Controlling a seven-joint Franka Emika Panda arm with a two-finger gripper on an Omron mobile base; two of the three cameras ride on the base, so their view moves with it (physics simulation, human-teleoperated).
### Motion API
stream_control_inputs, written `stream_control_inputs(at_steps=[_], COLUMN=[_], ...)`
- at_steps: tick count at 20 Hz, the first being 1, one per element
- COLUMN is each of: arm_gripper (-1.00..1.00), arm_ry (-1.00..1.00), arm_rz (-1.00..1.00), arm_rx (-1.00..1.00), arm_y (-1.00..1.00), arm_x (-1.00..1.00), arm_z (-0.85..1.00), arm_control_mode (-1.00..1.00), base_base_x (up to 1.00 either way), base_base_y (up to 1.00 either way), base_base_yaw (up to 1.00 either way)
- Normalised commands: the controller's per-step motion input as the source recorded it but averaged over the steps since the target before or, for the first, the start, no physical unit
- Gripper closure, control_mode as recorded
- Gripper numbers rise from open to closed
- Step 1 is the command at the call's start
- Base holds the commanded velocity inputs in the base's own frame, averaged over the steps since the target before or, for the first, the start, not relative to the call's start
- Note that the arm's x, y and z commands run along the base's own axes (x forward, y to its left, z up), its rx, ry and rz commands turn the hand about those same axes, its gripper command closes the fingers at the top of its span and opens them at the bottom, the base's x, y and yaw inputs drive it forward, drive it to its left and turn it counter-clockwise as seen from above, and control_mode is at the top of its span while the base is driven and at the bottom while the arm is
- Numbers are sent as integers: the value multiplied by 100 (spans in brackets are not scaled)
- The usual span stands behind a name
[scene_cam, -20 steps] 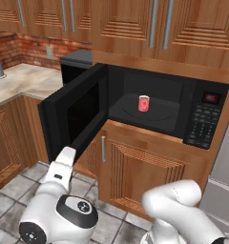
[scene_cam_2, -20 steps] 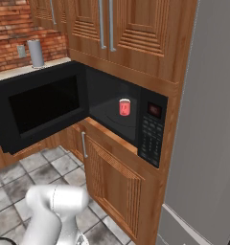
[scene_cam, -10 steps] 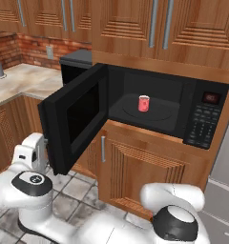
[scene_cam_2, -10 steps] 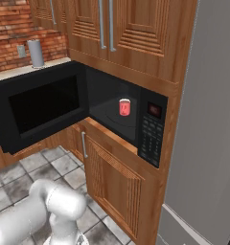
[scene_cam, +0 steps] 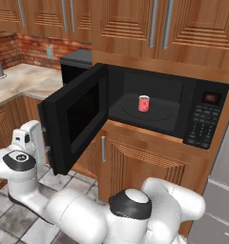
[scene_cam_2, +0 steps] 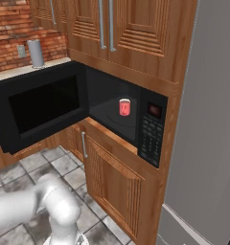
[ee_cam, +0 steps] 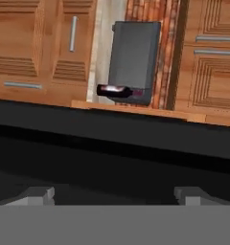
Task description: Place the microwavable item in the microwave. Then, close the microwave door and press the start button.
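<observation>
Placement is complete: the red cup (scene_cam: 143, 103) stands upright on the floor of the microwave (scene_cam: 159, 107) cavity, clear of the walls. Two steps remain, by judgement: closing and starting. The microwave door (scene_cam: 74, 122) stands wide open, swung out to the left. The pincer (ee_cam: 114, 194) is beside the door's outer edge, its fingertips spread apart and holding nothing, with the dark door surface directly ahead. The keypad (scene_cam: 202, 122) with the start button is untouched.
</observation>
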Motion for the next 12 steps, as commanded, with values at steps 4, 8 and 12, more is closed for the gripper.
stream_control_inputs(at_steps=[4, 8, 12], arm_gripper=[-100, -100, -100], arm_ry=[-4, -10, -10], arm_rz=[-12, -12, -10], arm_rx=[-1, 0, 0], arm_y=[-45, -64, -79], arm_x=[22, 0, -1], arm_z=[-7, 0, 3], arm_control_mode=[-100, -100, -100], base_base_x=[0, 0, 0], base_base_y=[0, 0, 0], base_base_yaw=[0, 0, 0])
